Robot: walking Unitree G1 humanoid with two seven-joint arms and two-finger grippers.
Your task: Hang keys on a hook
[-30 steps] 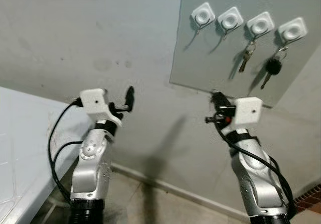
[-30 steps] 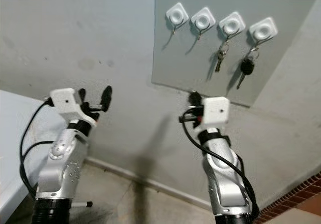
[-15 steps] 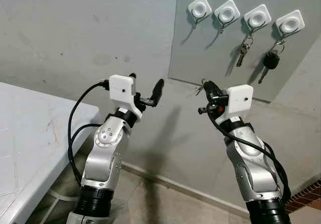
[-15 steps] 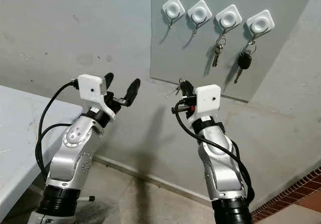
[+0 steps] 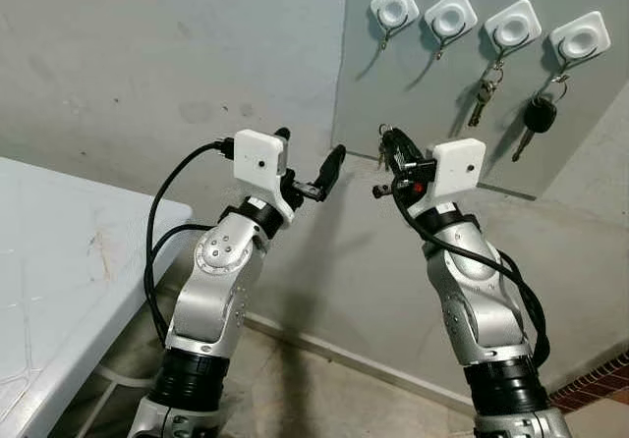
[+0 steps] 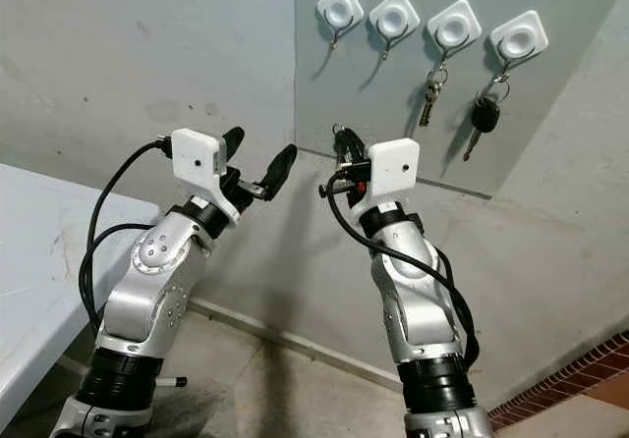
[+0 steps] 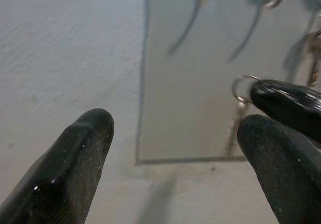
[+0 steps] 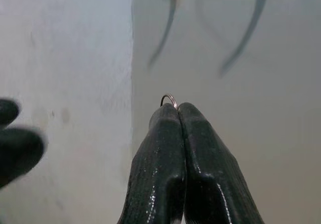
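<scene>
A grey board (image 5: 423, 114) on the wall carries a row of white hooks. The two leftmost hooks (image 5: 394, 8) (image 5: 451, 14) are bare. A silver key (image 5: 482, 96) and a black-headed key (image 5: 536, 116) hang from the two on the right. My right gripper (image 5: 389, 143) is raised in front of the board's lower left part, below the bare hooks, and is shut on a key ring (image 8: 169, 99) that peeks above its fingertips. Just to its left my left gripper (image 5: 310, 153) is held up open with nothing in it. In the left wrist view the key ring (image 7: 241, 86) shows beside the right gripper's finger.
A white table (image 5: 59, 261) stands at the left, its edge close to my left arm. The grey wall meets a tiled floor (image 5: 324, 399) below, with a skirting strip along it. Red bricks (image 5: 607, 377) show at the bottom right corner.
Both arms have risen and come closer together. The right gripper has carried the keys up and left, onto the board's lower left part. The left gripper has closed in on it.
</scene>
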